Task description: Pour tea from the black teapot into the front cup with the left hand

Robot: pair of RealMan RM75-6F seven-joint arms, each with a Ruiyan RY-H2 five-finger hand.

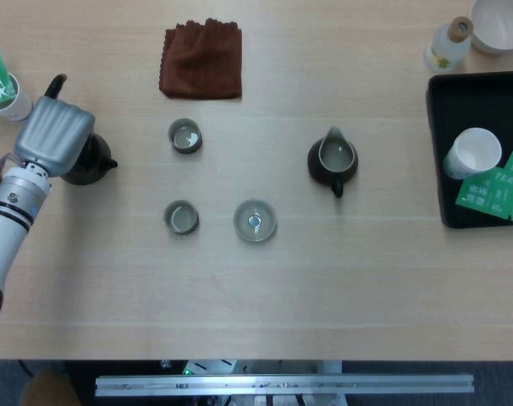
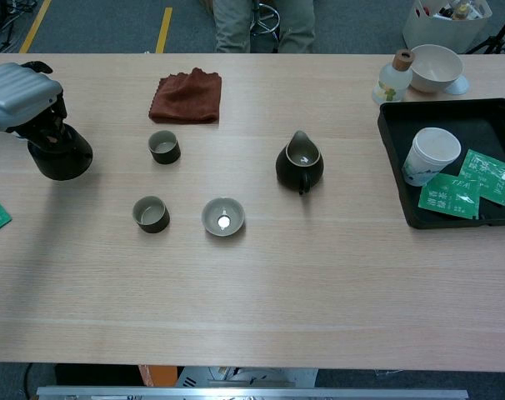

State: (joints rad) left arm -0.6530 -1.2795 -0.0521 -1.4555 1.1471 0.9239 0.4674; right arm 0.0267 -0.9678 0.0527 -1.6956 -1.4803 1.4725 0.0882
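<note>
1. Left hand point(image 1: 52, 135), grey-shelled, sits at the round black teapot point(image 1: 89, 161) at the far left of the pale wooden table point(image 1: 324, 279). From the chest camera the left hand point(image 2: 17, 92) covers the pot's top, with dark fingers reaching to the black teapot point(image 2: 62, 157); it looks like a grasp from the side, pot base at or just off the table, cannot tell which.
2. Teapot spout points toward the table's middle in the head view.
3. Right hand: not seen in either view.
4. Front cup, a small grey-green ceramic cup point(image 1: 181, 217), stands well to the right of the pot and nearer the table's front edge; chest view shows the same front cup point(image 2: 151, 213), upright.
5. Second small grey-green cup point(image 1: 185, 135) stands behind it, apart from the pot.
6. Small open grey-green bowl with a bright spot at its bottom lies just right of the front cup.
7. Dark pitcher with pale interior point(image 1: 332, 160) stands near table centre.
8. Folded brown cloth point(image 1: 202, 59) lies at the back.
9. Black tray point(image 1: 460, 93) at the right holds a white paper cup point(image 1: 473, 152) and green tea sachets point(image 1: 492, 190).
</note>
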